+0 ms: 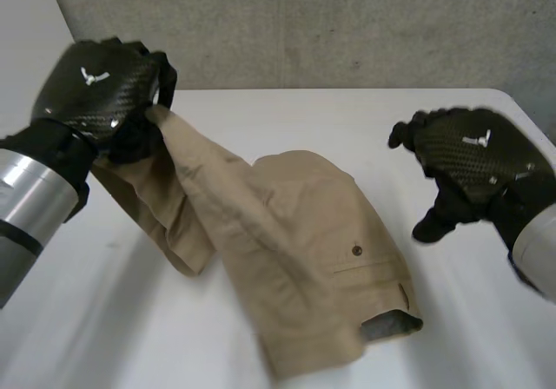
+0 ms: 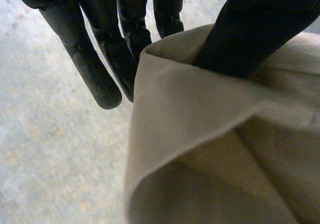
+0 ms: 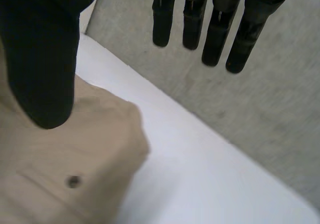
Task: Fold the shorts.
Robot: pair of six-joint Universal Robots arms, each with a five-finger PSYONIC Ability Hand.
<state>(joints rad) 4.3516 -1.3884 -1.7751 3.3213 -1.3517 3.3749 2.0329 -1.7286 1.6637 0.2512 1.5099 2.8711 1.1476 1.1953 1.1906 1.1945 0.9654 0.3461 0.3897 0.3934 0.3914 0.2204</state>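
Folding looks barely begun to us: the shorts lie rumpled on the white table, one edge held up by our left hand, thumb and fingers pinching the cloth, while our right hand hovers beside them, fingers straight and empty.

Head camera overlooks table; wrist cameras hug shorts.

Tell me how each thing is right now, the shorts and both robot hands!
shorts: one end lifted up, the rest lying rumpled on the table, not yet folded.
left robot hand: shut, pinching an edge of the shorts between thumb and fingers and holding it in the air.
right robot hand: open, fingers straight, holding nothing, beside the shorts.
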